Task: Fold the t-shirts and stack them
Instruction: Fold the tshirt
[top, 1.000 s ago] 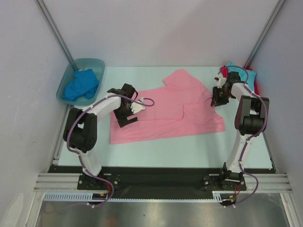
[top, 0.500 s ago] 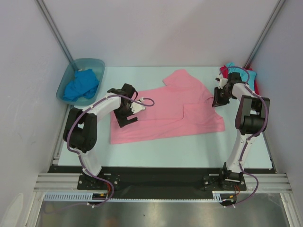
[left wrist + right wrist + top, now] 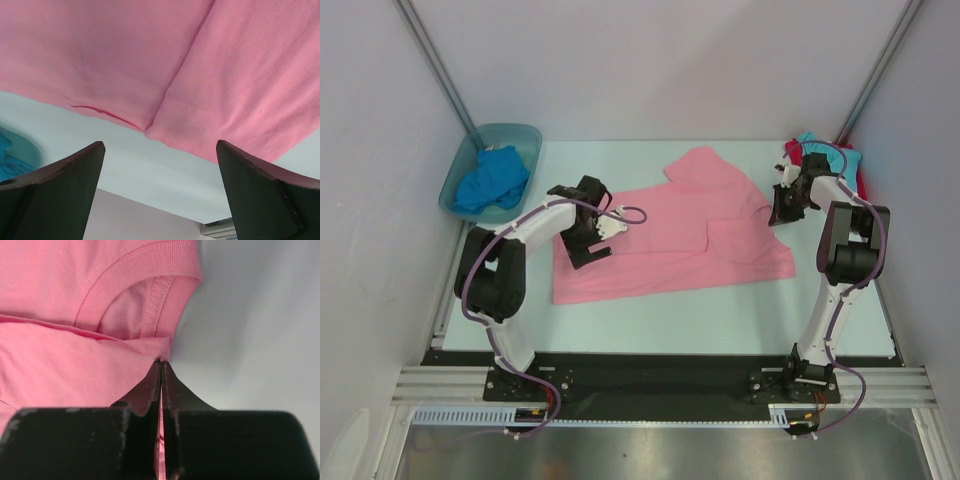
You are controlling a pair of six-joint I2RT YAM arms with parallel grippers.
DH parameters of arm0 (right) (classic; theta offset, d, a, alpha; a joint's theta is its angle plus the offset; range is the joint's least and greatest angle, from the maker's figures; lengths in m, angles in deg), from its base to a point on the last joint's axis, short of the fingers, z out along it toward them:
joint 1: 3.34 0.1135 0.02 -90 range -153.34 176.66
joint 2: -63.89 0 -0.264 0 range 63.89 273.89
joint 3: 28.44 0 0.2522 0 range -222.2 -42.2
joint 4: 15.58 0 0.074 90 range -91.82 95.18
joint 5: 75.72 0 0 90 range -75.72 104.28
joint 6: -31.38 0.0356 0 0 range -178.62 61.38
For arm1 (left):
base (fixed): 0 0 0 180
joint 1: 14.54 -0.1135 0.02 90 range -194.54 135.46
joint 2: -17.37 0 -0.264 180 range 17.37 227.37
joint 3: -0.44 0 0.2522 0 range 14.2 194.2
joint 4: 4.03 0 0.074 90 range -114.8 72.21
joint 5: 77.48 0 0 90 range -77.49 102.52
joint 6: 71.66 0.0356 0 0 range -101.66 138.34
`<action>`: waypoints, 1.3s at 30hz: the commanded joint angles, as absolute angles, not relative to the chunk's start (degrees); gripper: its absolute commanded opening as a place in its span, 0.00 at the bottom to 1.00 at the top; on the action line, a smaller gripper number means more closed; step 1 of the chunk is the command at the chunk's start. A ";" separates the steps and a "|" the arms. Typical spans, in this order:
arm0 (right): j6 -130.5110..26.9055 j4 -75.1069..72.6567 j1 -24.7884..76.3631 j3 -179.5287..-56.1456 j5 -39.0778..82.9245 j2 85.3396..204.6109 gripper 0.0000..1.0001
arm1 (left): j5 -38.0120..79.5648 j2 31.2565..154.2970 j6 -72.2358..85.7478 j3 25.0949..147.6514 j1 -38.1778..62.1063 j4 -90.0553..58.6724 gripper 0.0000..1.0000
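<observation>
The pink t-shirt (image 3: 670,230) lies spread on the table, partly folded, with one sleeve lying toward the back. My right gripper (image 3: 778,212) sits at its right edge. In the right wrist view this gripper (image 3: 161,362) is shut on a pinch of pink cloth just below the collar (image 3: 140,270). My left gripper (image 3: 585,252) hovers over the shirt's left part. In the left wrist view it (image 3: 160,145) is open and holds nothing, with a pink fold edge (image 3: 150,127) ahead of it. A royal blue t-shirt (image 3: 490,180) lies crumpled in the tub. Turquoise (image 3: 832,157) and red (image 3: 862,178) t-shirts are bunched at the back right.
The blue-green plastic tub (image 3: 510,132) stands at the back left corner of the table. Grey walls and metal posts close in the sides and back. Bare pale table (image 3: 670,310) runs between the pink shirt and the arm bases.
My right gripper has closed on the pink shirt's edge near the collar. The left arm and the shirt have stayed put.
</observation>
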State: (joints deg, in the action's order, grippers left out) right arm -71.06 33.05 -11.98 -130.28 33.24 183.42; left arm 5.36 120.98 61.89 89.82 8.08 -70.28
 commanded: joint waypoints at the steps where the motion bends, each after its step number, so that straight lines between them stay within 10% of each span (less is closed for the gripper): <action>1: -70.75 32.11 -11.87 -130.71 34.06 181.67 0.00 | 5.66 121.17 62.37 92.60 8.58 -70.62 1.00; 39: -71.36 27.71 -6.94 -133.78 27.64 179.21 0.00 | 6.28 121.87 61.84 92.87 9.02 -70.71 1.00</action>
State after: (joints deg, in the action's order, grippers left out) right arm -71.24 29.90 -7.35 -130.54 28.48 181.21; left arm 5.42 121.95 61.89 90.95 8.60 -70.66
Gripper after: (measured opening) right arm 0.009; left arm 0.996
